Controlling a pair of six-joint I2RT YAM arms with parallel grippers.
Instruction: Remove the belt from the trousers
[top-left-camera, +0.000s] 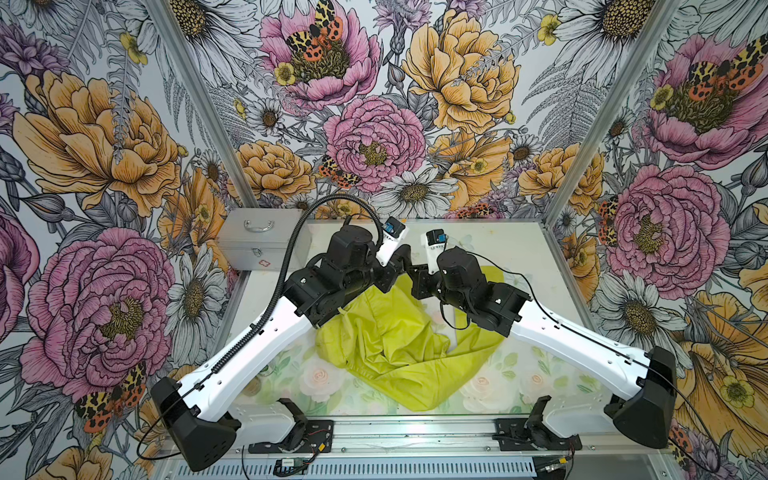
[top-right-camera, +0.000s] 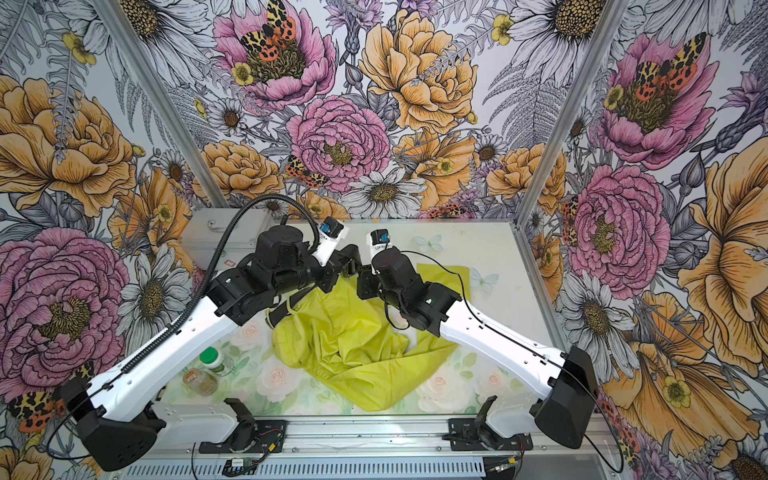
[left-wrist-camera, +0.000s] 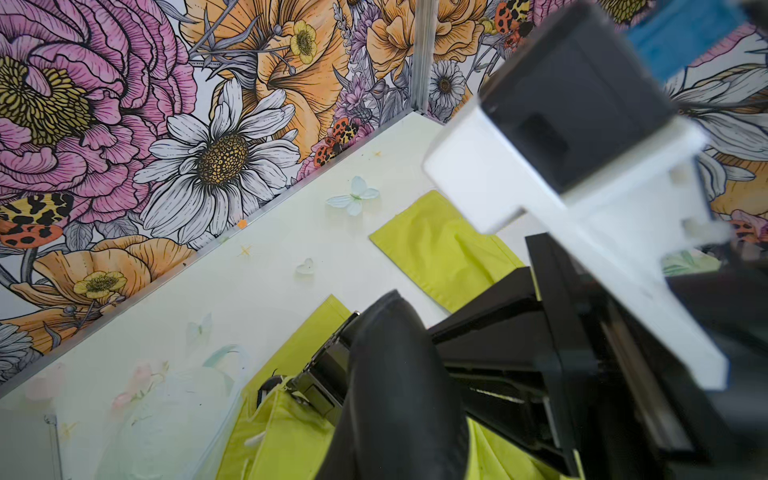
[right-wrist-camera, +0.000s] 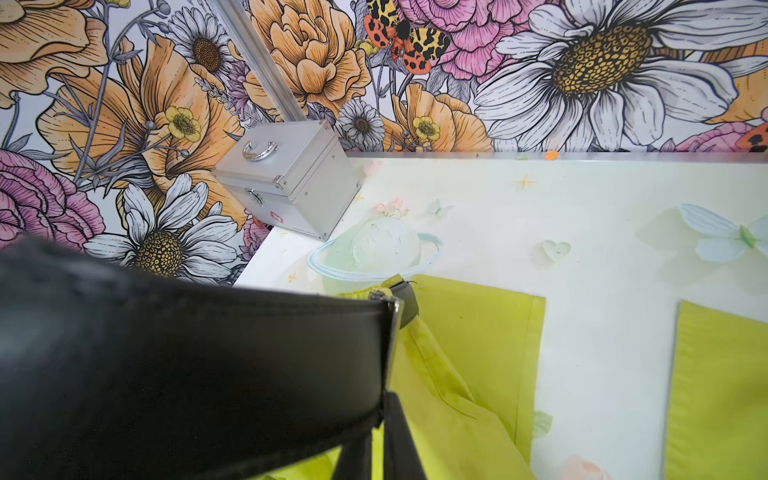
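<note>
Both grippers were clamped on the belt (right-wrist-camera: 199, 374) at its buckle (left-wrist-camera: 328, 374), above the trousers (top-left-camera: 399, 345) mid-worktop; unbuckling seemed underway, and next the strap would need drawing free

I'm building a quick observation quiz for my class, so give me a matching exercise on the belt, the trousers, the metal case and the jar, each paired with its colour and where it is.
Things:
1. belt
2. trousers
3. metal case
4. jar

Descriptions:
A. silver, in a back corner of the table
B. green lid, on the table near its front edge
C. black, raised close in front of both wrist cameras
D. yellow-green, crumpled in the middle of the table

Pairs: 1-C, 2-D, 3-A, 4-B
</note>
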